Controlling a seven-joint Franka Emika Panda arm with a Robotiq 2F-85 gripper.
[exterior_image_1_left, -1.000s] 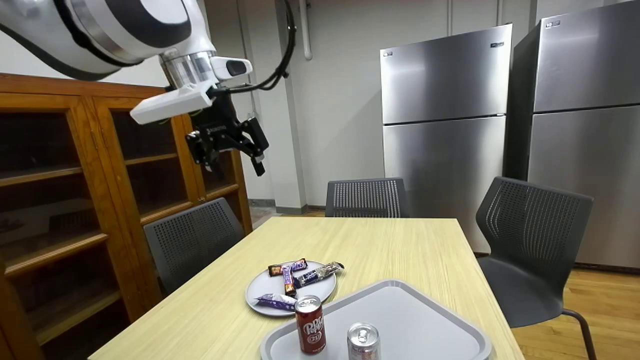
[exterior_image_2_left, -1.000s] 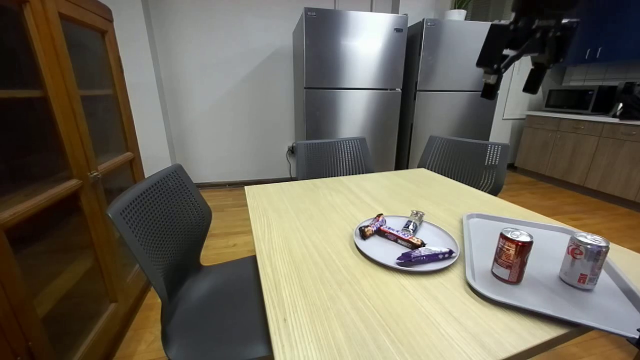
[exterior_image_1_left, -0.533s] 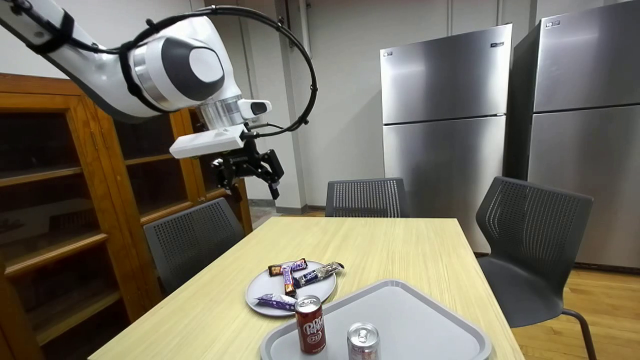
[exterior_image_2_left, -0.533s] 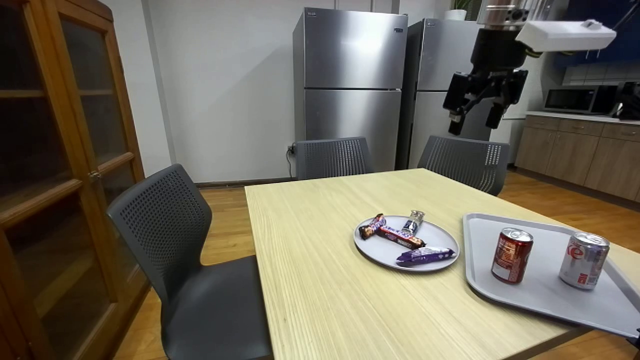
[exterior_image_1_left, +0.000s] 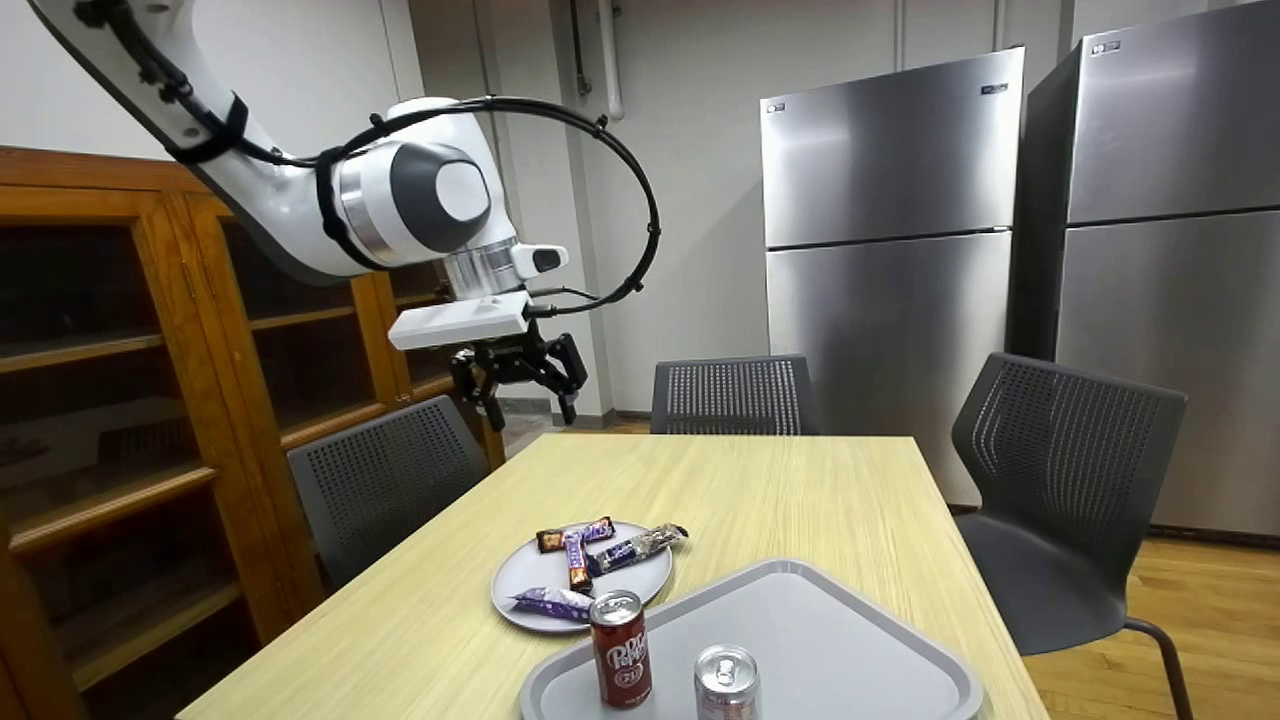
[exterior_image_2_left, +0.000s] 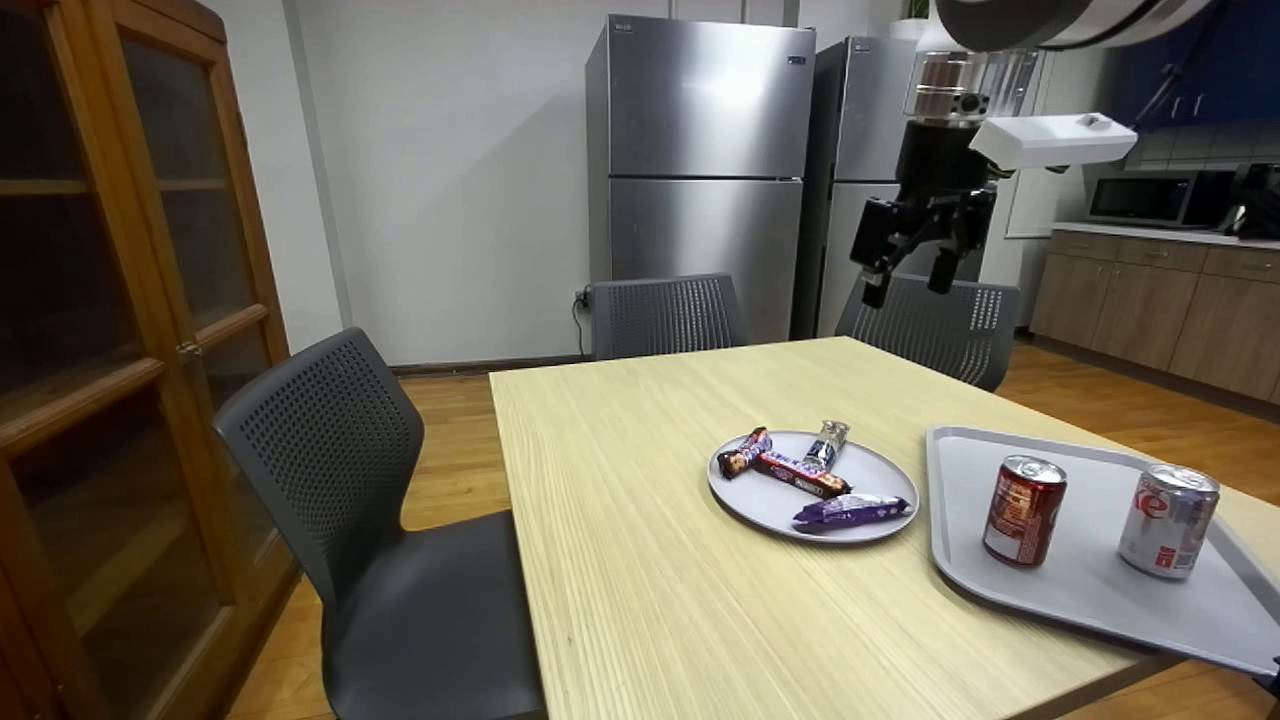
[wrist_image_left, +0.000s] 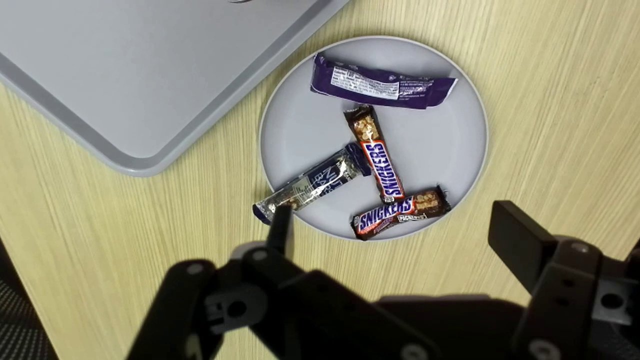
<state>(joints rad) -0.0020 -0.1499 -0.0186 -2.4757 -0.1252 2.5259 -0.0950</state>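
Note:
My gripper (exterior_image_1_left: 531, 413) (exterior_image_2_left: 908, 283) (wrist_image_left: 392, 214) hangs in the air above the table, pointing down. Its fingers are spread wide and hold nothing. Below it, the round grey plate (wrist_image_left: 445, 145) (exterior_image_2_left: 755, 505) carries several wrapped bars. In the wrist view one Snickers bar (wrist_image_left: 382, 165) lies mid-plate, its end against another Snickers bar (wrist_image_left: 400, 215) near the rim. A dark blue nut bar (wrist_image_left: 320, 182) overhangs the plate's edge, and one finger (wrist_image_left: 281, 230) covers a bit of its end. The purple packet (wrist_image_left: 380, 87) lies on the plate's opposite side.
A grey tray (exterior_image_1_left: 820, 630) (wrist_image_left: 150, 75) sits beside the plate on the wooden table (exterior_image_2_left: 620, 480). On it stand a red Dr Pepper can (exterior_image_1_left: 622, 655) and a silver can (exterior_image_2_left: 1168, 525). Dark chairs (exterior_image_2_left: 380, 480) surround the table; a wooden cabinet (exterior_image_1_left: 190, 400) stands alongside.
The arm has come down towards the table, moving right in an exterior view and left in an exterior view. The gripper has stayed open. Plate, bars, tray and cans have not moved.

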